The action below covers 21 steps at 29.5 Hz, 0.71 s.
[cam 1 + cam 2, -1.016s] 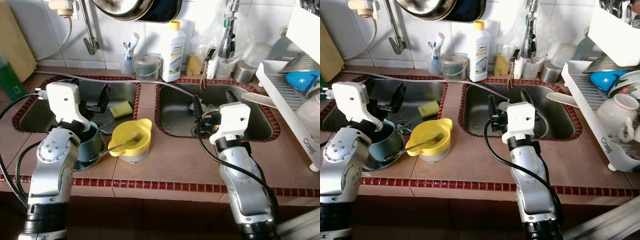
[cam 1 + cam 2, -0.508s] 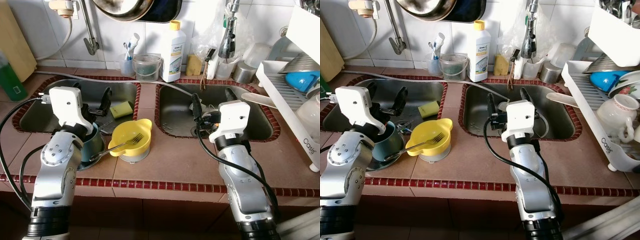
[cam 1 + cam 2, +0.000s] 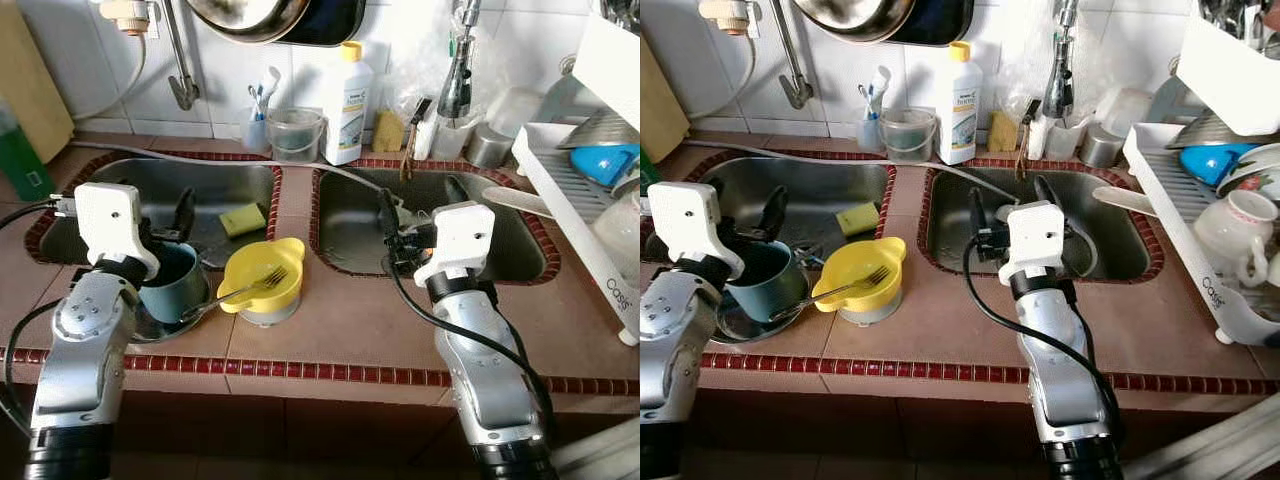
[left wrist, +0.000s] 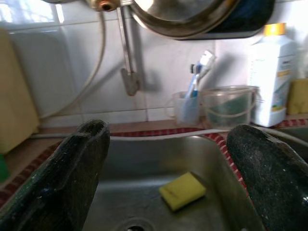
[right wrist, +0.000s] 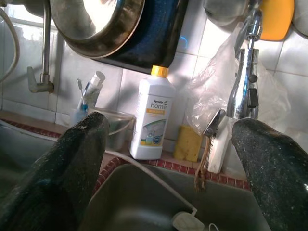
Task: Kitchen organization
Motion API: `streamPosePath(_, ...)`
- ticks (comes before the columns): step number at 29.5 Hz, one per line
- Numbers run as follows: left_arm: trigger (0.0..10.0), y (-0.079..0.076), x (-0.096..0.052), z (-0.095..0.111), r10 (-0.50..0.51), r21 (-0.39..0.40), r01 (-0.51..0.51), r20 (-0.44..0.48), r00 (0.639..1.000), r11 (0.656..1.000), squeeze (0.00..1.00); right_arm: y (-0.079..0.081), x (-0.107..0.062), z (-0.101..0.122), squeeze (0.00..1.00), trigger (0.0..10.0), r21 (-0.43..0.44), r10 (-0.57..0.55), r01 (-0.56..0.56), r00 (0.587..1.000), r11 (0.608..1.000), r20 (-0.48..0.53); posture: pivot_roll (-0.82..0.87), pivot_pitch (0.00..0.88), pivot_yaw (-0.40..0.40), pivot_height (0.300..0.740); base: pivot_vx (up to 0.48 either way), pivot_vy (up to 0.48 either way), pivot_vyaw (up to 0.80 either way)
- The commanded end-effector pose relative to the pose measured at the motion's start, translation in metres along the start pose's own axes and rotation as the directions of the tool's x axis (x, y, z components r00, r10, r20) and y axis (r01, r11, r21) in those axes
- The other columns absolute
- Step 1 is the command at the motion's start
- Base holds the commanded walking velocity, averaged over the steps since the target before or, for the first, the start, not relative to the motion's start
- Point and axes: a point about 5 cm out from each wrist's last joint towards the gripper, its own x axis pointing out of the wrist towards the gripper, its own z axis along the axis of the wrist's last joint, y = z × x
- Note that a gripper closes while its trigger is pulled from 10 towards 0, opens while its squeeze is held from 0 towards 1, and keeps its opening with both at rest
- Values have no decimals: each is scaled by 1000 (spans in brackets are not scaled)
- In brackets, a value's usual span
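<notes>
Hovering over the left sink (image 3: 100,225), the left tool (image 3: 165,215) has its 2 black fingers spread wide and holds nothing; it sits just behind a teal mug (image 3: 172,280) that stands on a metal plate (image 3: 150,325) at the front edge of the tabletop (image 3: 340,330). In the left wrist view a yellow sponge (image 4: 183,191) lies on the sink floor between the fingers (image 4: 72,178), toward the back of the basin. Just beside the mug, in front of the left sink's right corner, a yellow bowl (image 3: 262,278) stands with a fork (image 3: 245,288) resting in it, the handle reaching across to the plate.

The right tool (image 3: 412,215) is over the right sink (image 3: 345,225), its fingers also wide apart and empty. A white hose (image 3: 330,170) runs along the back edge and drops into this basin.

Along the back edge of the tabletop, against the tiled wall, stand a small cup with toothbrushes (image 3: 256,125), a clear plastic tub (image 3: 294,135), a white detergent bottle (image 3: 346,105), a second yellow sponge (image 3: 387,128) and a chrome tap (image 3: 457,75). Pans (image 5: 110,29) hang on the wall above. At the right edge a white dish rack (image 3: 580,200) holds a blue bowl (image 3: 605,160) and a cup (image 3: 1237,228).
</notes>
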Motion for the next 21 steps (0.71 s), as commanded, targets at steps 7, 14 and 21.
streamPosePath(7,10000,12,-5,9,31,30,-31,8,999,999,0,1,1,-4,0,10000,7,12,-12,1000,1000,-16,-132,14,-20,740,0,0,0)
streamPosePath(14,10000,2,-4,11,28,1,-28,43,999,1000,0,3,3,-4,0,10000,14,18,-18,1000,1000,-13,-130,20,-28,740,0,0,0)
streamPosePath(21,10000,-31,0,8,-47,-69,52,69,996,996,0,1,5,-3,0,10000,8,15,-15,1000,1000,-8,-150,13,-25,740,0,0,0)
